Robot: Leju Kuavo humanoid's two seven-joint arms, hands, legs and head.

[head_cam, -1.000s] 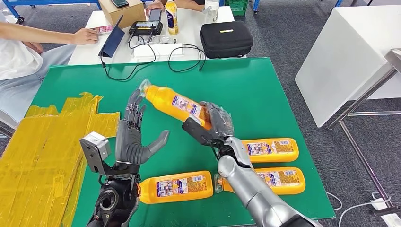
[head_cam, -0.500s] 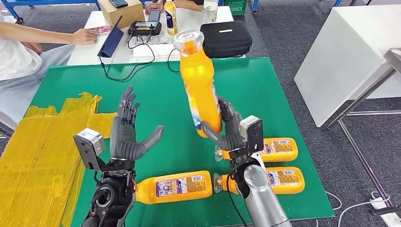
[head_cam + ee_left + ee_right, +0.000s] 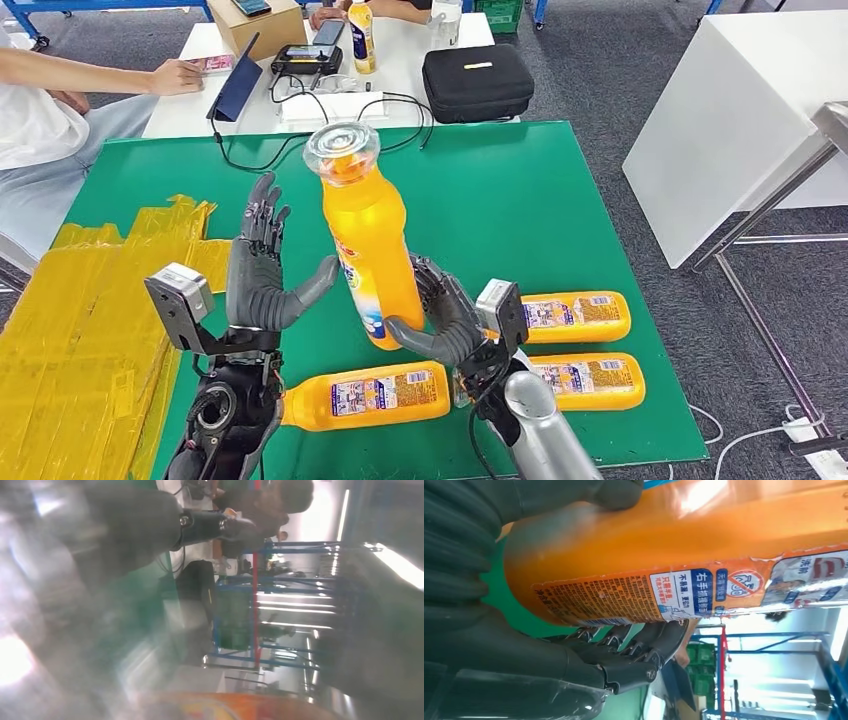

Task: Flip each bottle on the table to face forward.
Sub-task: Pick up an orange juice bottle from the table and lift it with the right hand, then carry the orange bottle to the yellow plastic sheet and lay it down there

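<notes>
1. One green table (image 3: 560, 190) carries the lying bottles; yellow sheets (image 3: 90, 300) cover its left edge.
2. Three orange bottles lie flat near us: one (image 3: 370, 395) in front, two (image 3: 580, 315) (image 3: 595, 380) side by side to the right.
3. Our right hand (image 3: 445, 325) grips a fourth bottle (image 3: 370, 250) by its base, nearly upright, cap up.
4. Our left hand (image 3: 260, 275) stands beside it, fingers spread wide, holding nothing.

Bare green mat (image 3: 500, 190) beyond lying bottles (image 3: 575, 317)
</notes>
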